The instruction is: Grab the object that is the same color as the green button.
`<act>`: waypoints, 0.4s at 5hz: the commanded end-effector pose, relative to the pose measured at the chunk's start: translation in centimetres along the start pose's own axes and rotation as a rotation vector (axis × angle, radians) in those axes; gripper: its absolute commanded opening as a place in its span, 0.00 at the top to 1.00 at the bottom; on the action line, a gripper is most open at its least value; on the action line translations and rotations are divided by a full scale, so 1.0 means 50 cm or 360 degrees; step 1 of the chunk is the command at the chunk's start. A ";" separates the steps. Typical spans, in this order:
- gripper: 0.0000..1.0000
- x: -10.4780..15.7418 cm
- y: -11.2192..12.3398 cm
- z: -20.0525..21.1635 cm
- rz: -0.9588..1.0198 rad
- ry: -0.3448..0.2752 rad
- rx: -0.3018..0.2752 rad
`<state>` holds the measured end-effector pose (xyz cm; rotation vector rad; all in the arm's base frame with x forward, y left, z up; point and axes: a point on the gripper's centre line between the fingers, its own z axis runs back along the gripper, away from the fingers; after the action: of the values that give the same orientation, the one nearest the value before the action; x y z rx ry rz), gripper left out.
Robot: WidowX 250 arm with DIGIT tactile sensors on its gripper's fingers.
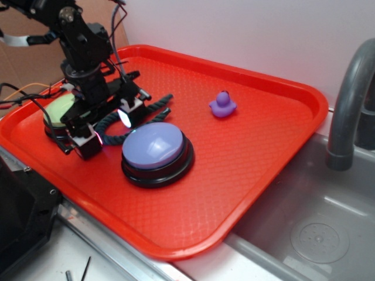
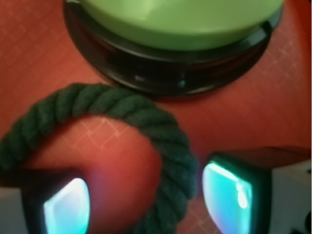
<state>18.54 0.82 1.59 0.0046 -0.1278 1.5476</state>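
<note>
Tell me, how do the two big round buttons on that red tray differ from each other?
The green button has a pale yellow-green dome; the purple button has a lavender one. The purple button looks larger. The green button sits half hidden behind the robot's gripper, with a dark green rope curling beside it, while the purple button stands in full view. Both are round domes on black bases on the tray.

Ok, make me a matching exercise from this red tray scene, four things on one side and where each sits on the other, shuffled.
1. dark green twisted rope
2. small purple duck
3. pale green domed button
4. large lavender domed button

A. alone toward the tray's far side
B. partly behind the gripper
C. nearest the tray's front edge
D. curving between the gripper's fingers

Pairs: 1-D, 2-A, 3-B, 4-C
</note>
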 end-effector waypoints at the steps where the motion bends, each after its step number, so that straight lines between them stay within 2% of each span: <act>1: 1.00 -0.001 0.012 -0.021 0.0024 -0.0014 -0.0048; 2: 1.00 0.000 0.010 -0.019 0.0024 -0.0011 -0.0064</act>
<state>18.22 0.78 1.01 -0.0006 -0.1532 1.5436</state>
